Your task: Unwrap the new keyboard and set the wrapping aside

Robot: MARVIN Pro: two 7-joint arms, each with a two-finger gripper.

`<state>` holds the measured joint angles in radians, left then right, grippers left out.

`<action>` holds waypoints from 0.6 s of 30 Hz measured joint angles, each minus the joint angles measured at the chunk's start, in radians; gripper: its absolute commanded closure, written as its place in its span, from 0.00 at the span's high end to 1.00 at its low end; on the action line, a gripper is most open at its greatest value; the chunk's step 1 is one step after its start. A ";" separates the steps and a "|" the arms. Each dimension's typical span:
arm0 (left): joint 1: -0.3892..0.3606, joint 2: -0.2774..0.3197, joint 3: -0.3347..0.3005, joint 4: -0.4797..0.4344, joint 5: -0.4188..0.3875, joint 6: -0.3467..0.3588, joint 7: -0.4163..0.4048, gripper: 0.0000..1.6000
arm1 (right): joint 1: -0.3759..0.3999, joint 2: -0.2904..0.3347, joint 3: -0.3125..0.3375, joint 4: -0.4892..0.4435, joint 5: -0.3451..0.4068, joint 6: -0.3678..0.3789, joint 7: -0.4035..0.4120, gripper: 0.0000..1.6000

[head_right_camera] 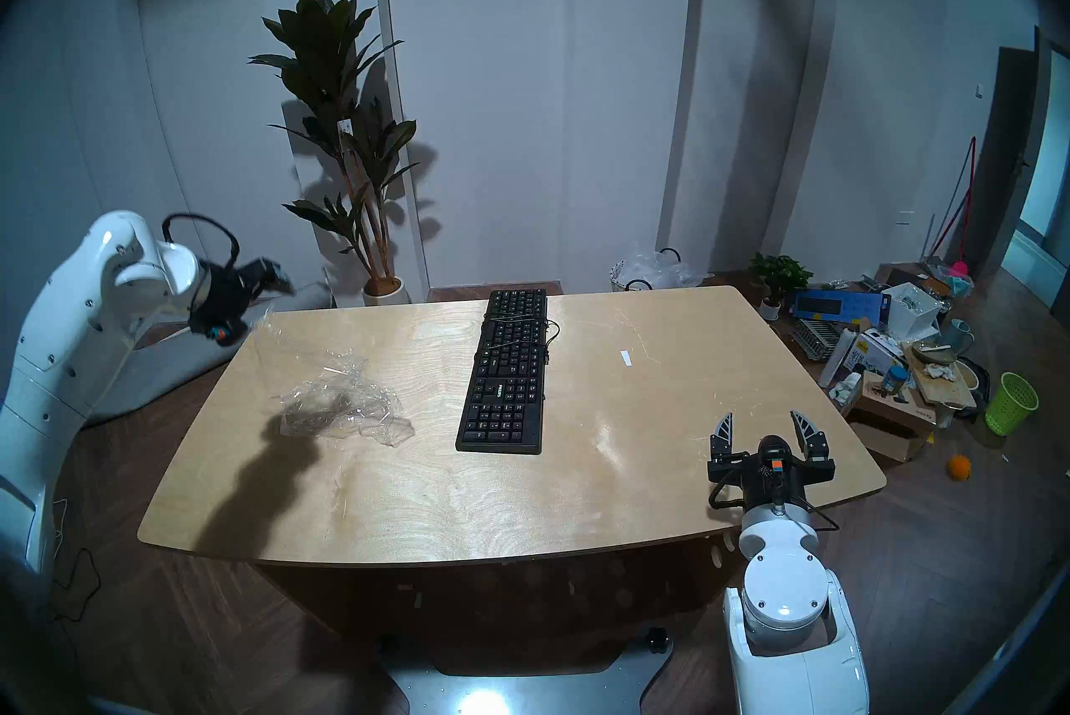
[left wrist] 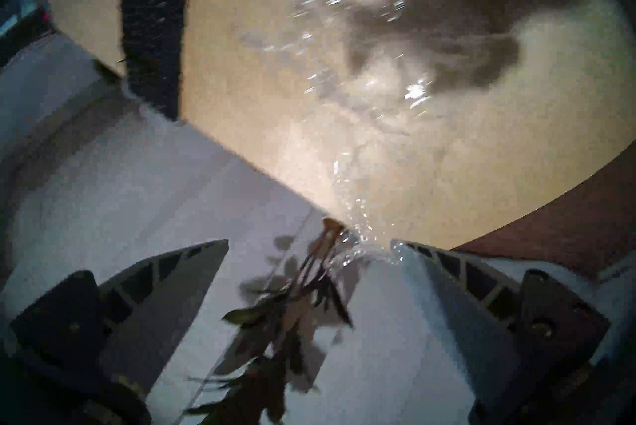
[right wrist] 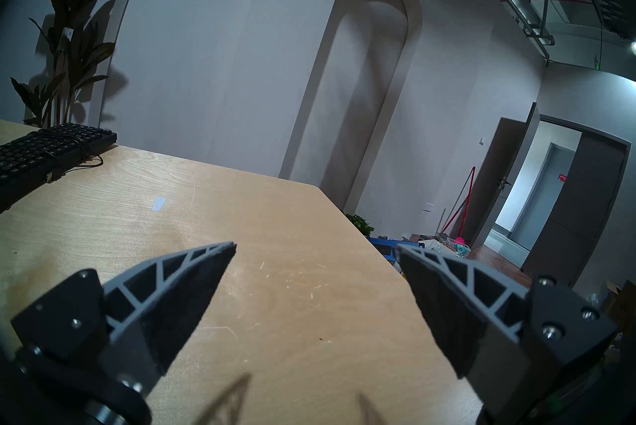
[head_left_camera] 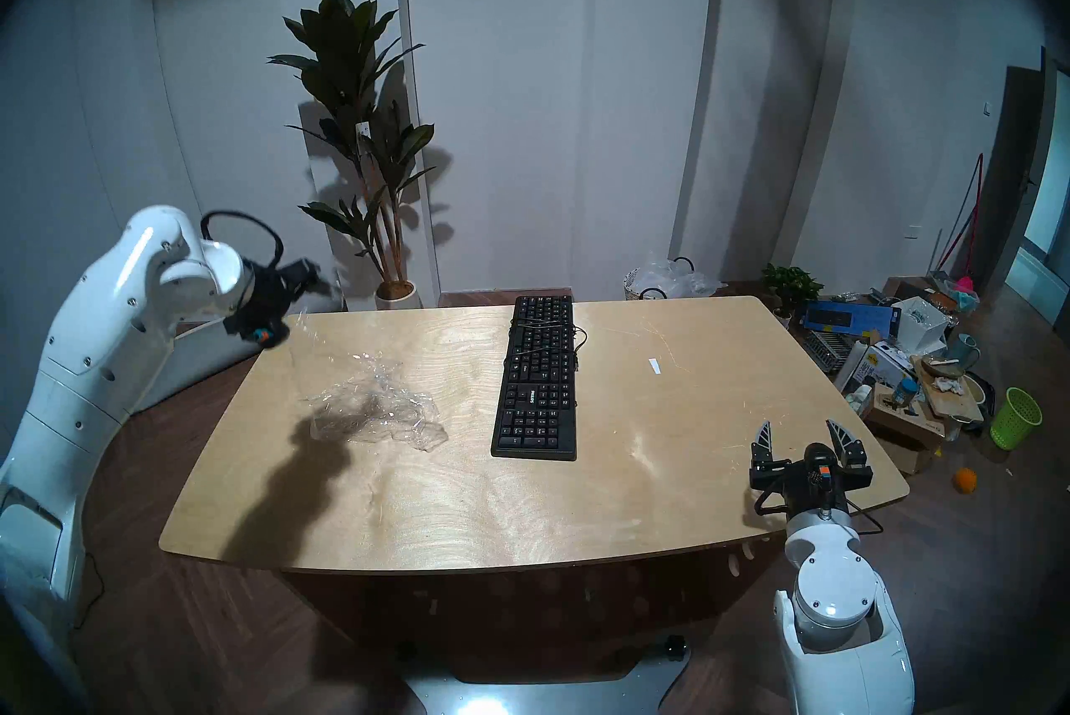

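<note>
Keyboard [head_left_camera: 537,378] lies bare mid-desk [head_left_camera: 666,465], wrapping [head_left_camera: 370,410] crumpled to its left with a strand snagged on the released left gripper [left wrist: 309,242]; right gripper [head_left_camera: 805,436] open, idle; next, shake film free.

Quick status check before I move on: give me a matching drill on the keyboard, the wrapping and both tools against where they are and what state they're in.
Things:
1. keyboard
2. wrapping
3. left tool
4. right tool

States:
A. open, empty, at the table's near right corner
B. crumpled on the table's left half
C. open, off the table's far left corner, wrapping touching one fingertip
D. bare, mid-table, cable looped over it

Pairs: 1-D, 2-B, 3-C, 4-A
</note>
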<state>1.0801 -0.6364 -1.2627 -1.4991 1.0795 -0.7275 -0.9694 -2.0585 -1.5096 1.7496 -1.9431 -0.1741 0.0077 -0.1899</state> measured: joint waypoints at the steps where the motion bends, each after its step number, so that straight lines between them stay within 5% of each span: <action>1: 0.013 -0.001 0.010 0.018 0.004 0.005 0.001 1.00 | 0.000 0.000 0.000 0.000 0.000 0.000 0.000 1.00; 6: 0.049 -0.049 0.026 0.079 -0.022 0.022 0.075 1.00 | -0.002 0.000 0.000 -0.010 0.000 0.000 0.000 1.00; 18: -0.051 -0.154 -0.041 -0.123 -0.074 -0.014 0.179 1.00 | 0.080 0.011 -0.166 -0.041 -0.049 -0.021 0.090 1.00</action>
<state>1.0294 -0.7907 -1.3034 -1.6219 1.0058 -0.7410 -0.7906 -1.9781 -1.4988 1.5833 -1.9842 -0.2235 -0.0133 -0.0996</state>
